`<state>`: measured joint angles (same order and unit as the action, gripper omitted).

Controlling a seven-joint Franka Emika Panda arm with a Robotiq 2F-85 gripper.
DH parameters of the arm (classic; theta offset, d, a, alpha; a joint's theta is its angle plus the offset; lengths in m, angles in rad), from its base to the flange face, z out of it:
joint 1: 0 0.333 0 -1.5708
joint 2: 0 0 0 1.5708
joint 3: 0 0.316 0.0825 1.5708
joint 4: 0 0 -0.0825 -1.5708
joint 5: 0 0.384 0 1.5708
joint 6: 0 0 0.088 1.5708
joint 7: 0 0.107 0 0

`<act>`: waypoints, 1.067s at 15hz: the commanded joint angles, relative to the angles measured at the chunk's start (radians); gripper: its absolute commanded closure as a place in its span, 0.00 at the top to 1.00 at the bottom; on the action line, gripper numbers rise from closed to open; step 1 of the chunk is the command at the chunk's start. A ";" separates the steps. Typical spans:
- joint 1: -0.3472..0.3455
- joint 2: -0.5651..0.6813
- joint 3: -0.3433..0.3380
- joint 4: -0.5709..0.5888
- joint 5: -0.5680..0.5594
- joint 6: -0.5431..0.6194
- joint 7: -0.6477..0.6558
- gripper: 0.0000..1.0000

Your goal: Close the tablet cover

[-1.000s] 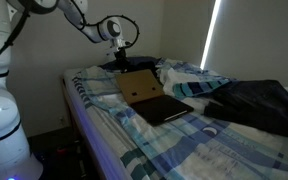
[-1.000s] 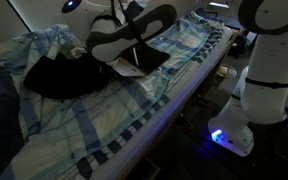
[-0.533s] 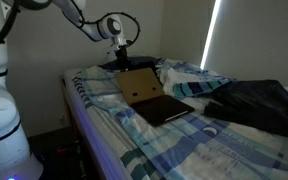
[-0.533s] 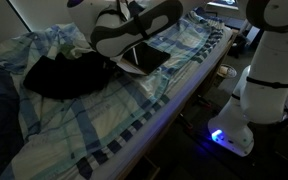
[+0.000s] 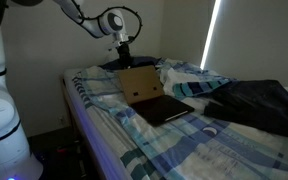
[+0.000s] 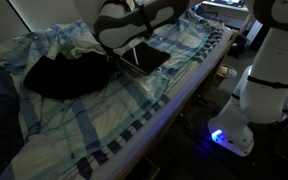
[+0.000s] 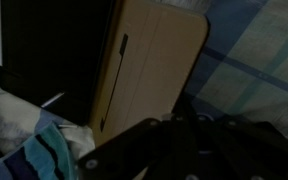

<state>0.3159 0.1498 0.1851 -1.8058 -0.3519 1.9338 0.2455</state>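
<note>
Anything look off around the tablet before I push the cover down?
Nothing looks damaged or spilled. The tan cover stands tilted up off the tablet, which lies on rumpled plaid bedding rather than a firm surface. A dark garment is heaped beside it. The tool hangs above the cover.

In an exterior view the bed [image 5: 134, 140] is seen at middle distance from beside the robot base [image 5: 2, 120], facing along the mattress toward the wall; in an exterior view the scene is faced from roughly the opposite side, the arm [image 6: 134, 20] looming close to the lens; the tablet [image 5: 166, 108] and dark garment [image 5: 254, 105] are shared by both; the wrist view is held close above the cover [image 7: 149, 70], looking down.
</note>
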 commanded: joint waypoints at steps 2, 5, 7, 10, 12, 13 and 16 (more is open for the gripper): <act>-0.029 -0.057 -0.005 -0.044 -0.031 -0.034 0.032 0.05; -0.042 -0.076 -0.003 -0.055 -0.031 -0.043 0.035 0.05; -0.051 -0.090 -0.003 -0.072 -0.028 -0.040 0.036 0.05; -0.064 -0.108 -0.003 -0.099 -0.030 -0.030 0.033 0.05; -0.073 -0.120 -0.004 -0.115 -0.028 -0.028 0.027 0.05; -0.079 -0.128 -0.006 -0.124 -0.028 -0.025 0.027 0.05; -0.097 -0.152 -0.010 -0.149 -0.024 -0.020 0.028 0.05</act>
<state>0.2392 0.0466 0.1835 -1.8766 -0.3551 1.9051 0.2457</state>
